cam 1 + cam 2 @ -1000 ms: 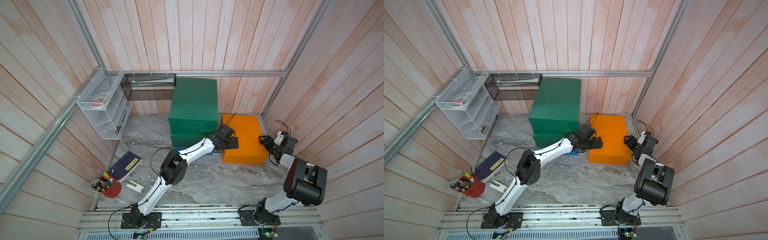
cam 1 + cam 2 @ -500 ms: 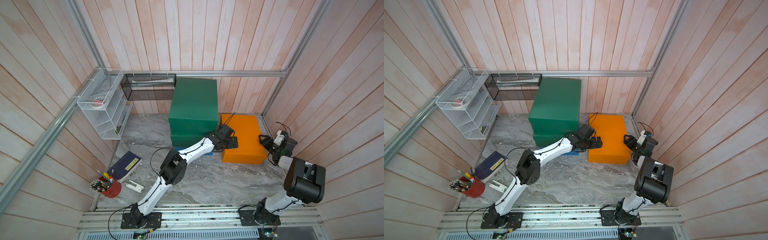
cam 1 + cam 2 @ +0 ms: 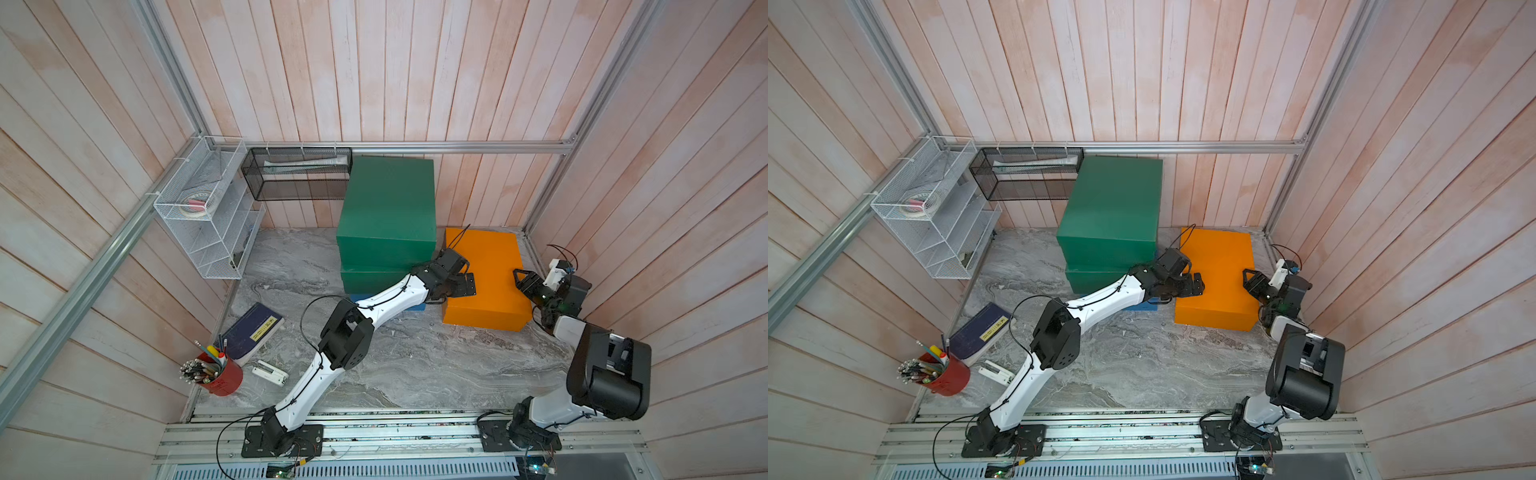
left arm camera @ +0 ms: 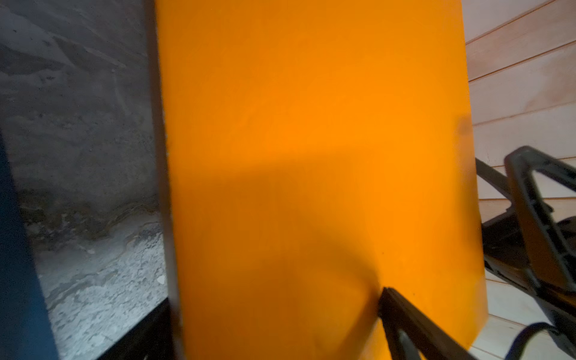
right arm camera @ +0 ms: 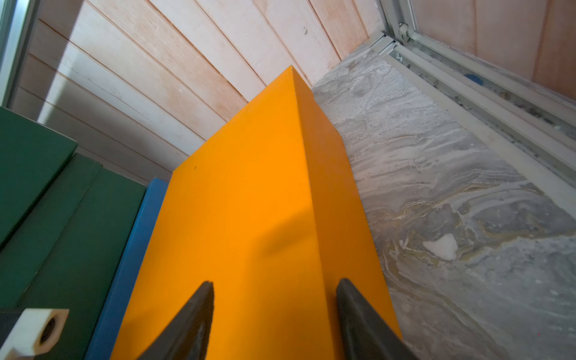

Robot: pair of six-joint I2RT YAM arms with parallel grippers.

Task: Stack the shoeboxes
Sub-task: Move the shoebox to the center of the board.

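Observation:
The orange shoebox (image 3: pixel 486 266) (image 3: pixel 1219 257) lies flat on the marble table at the right. To its left, two dark green shoeboxes, the upper (image 3: pixel 388 203) on the lower (image 3: pixel 370 280), sit stacked on a blue one (image 3: pixel 415 307). My left gripper (image 3: pixel 461 286) (image 4: pixel 274 299) is open wide, straddling the orange box's left edge, with one finger (image 4: pixel 402 318) lying on its top. My right gripper (image 3: pixel 521 280) (image 5: pixel 276 283) is open astride the box's right top edge, one finger above the lid and one beside the side wall.
A navy book (image 3: pixel 253 332), a red pen cup (image 3: pixel 220 376) and a small white object (image 3: pixel 270 372) lie at the front left. A white wire rack (image 3: pixel 208 216) and a black mesh basket (image 3: pixel 299 174) hang at the back left. The right wall stands close behind my right arm.
My right gripper's jaws have narrowed and it has edged slightly toward the orange box. The left arm and the green and blue boxes have not moved; the orange box has shifted slightly.

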